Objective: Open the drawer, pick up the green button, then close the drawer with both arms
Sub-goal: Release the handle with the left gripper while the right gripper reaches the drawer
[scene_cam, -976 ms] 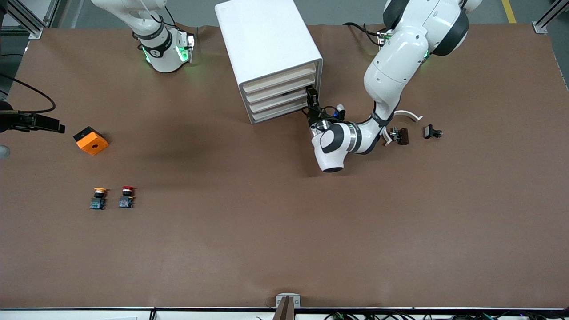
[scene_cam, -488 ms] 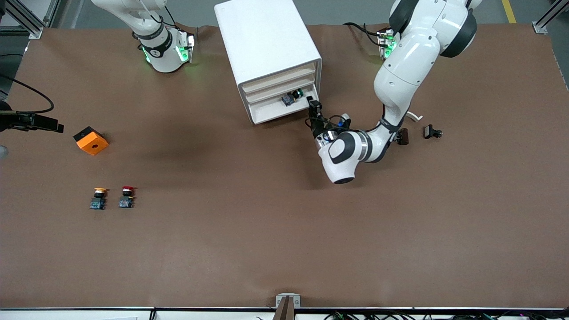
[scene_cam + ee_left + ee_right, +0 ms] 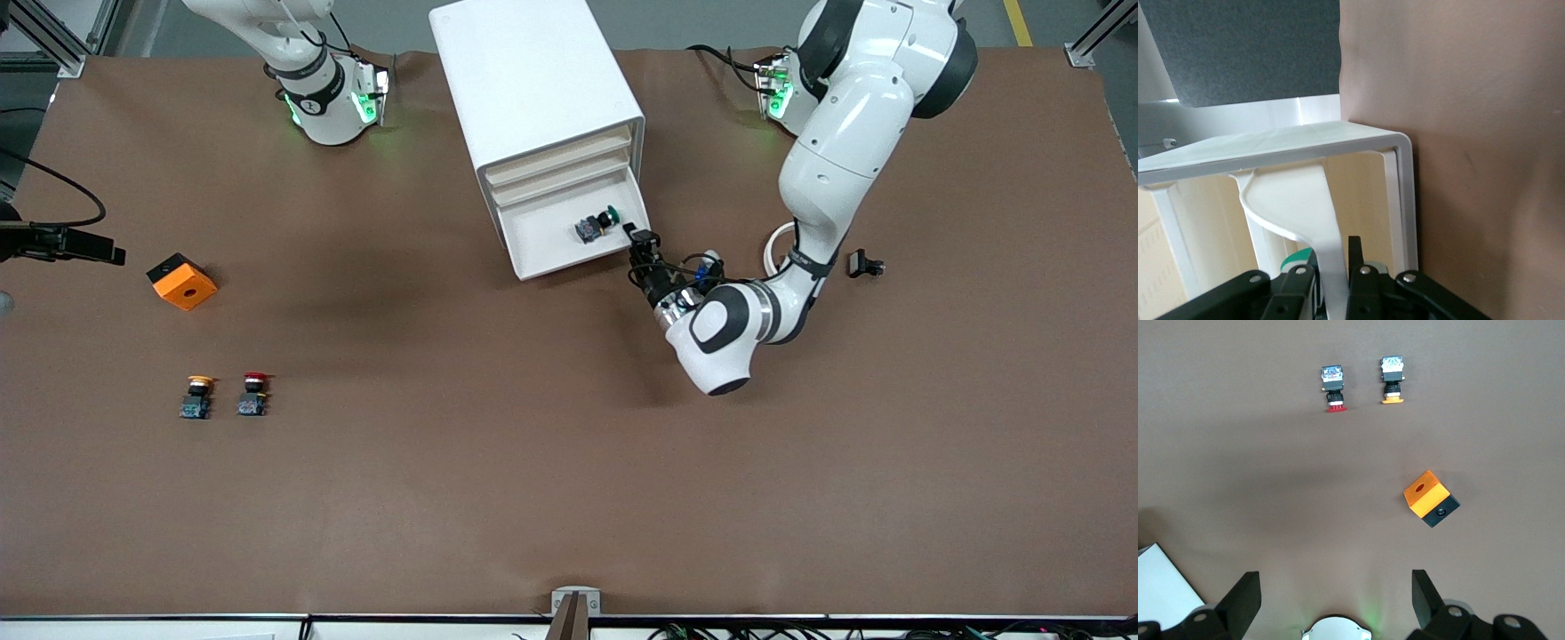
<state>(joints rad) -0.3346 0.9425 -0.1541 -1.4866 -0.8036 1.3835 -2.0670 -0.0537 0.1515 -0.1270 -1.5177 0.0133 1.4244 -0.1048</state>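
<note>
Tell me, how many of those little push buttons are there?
3 in view. The green button lies in the open drawer. The yellow button and red button sit side by side toward the right arm's end. Shut drawers may hide more.

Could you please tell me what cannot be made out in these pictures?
1. Green-capped push button in the pulled-out shallow white drawer: the left wrist view shows only a green sliver; the drawer's white handle and the left gripper clamped on it hide the rest.
2. Right gripper, open: the front view's left edge cuts it off.
3. Small black part: too small to identify.
4. Other drawers' contents: hidden by their shut cream fronts.
</note>
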